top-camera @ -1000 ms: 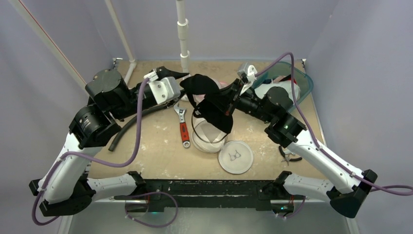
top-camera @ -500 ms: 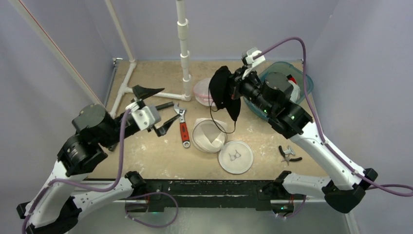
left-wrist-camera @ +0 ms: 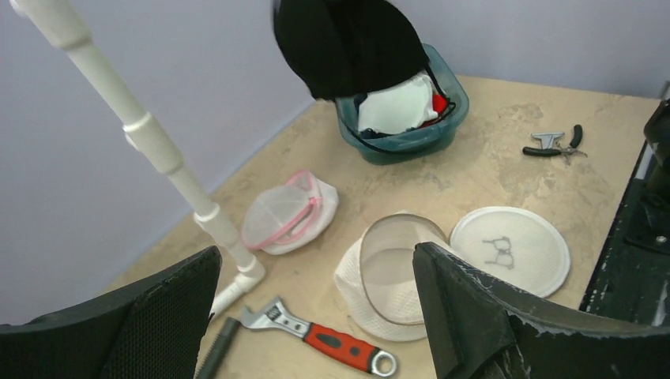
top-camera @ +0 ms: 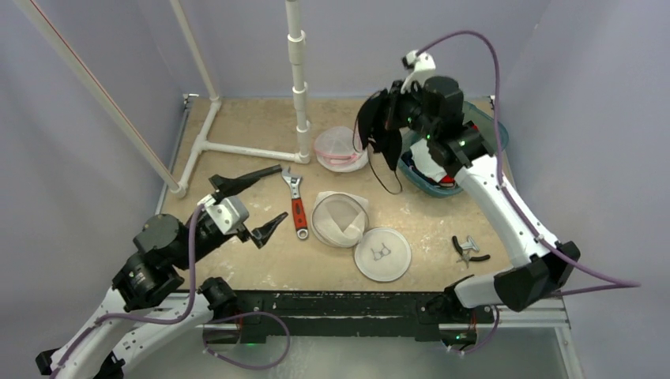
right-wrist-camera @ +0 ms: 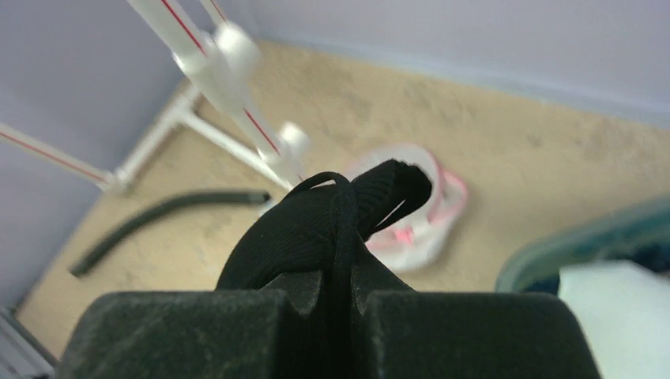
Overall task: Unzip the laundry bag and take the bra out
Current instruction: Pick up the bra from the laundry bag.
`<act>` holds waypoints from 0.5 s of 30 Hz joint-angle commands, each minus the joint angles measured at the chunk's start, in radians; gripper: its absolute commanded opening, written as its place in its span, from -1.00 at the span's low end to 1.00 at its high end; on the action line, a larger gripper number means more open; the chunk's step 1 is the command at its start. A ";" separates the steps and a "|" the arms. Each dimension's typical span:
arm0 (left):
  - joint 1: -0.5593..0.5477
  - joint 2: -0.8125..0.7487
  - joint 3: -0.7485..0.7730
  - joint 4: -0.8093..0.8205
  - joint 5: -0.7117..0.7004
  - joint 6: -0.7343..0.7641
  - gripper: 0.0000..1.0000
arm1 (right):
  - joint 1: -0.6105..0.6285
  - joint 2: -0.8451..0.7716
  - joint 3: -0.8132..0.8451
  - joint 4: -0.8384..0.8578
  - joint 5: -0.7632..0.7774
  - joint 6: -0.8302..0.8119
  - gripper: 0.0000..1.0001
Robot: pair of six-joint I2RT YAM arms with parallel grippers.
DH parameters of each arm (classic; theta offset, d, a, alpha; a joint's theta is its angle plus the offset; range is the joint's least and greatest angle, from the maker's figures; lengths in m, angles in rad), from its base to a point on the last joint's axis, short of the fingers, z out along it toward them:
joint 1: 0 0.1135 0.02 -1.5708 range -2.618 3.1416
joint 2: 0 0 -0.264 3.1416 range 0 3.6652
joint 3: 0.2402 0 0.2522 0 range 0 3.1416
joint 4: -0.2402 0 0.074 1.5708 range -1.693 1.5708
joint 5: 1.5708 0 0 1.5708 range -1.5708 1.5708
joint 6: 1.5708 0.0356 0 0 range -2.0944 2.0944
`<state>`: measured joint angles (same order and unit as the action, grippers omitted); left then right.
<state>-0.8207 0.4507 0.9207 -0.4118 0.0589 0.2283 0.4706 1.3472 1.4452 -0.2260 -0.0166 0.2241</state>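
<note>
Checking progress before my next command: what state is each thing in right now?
right gripper: shut on the bra's strap.
black bra: hanging in the air, clear of the table.
left gripper: open, empty.
white laundry bag: unzipped, mouth open, on the table.
pink-trimmed mesh bag: lying on the table, looks closed.
teal bin: holds clothes.
adjustable wrench: lying flat, untouched.

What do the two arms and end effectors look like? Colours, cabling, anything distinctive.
Left arm and right arm: white link shells, black round joint housings. A purple cable loops outside each. Left end effector and right end effector: black two-finger, textured inner pads, white wrist block behind.
</note>
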 commanded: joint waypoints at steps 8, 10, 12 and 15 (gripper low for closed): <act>-0.006 0.003 -0.117 0.185 -0.039 -0.219 0.82 | -0.520 0.171 -0.006 0.343 -0.443 0.515 -1.00; -0.006 0.015 -0.108 0.156 -0.027 -0.221 0.82 | -0.519 0.151 -0.038 0.357 -0.403 0.494 -1.00; -0.005 0.017 -0.113 0.156 -0.021 -0.221 0.82 | -0.521 0.151 -0.023 0.330 -0.364 0.449 -1.00; -0.006 0.012 -0.143 0.194 -0.005 -0.247 0.83 | -0.523 0.160 -0.010 0.308 -0.330 0.406 -1.00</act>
<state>-0.8207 0.4652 0.8024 -0.2813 0.0330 0.0387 -0.0639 1.5684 1.3891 0.0212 -0.3428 0.6556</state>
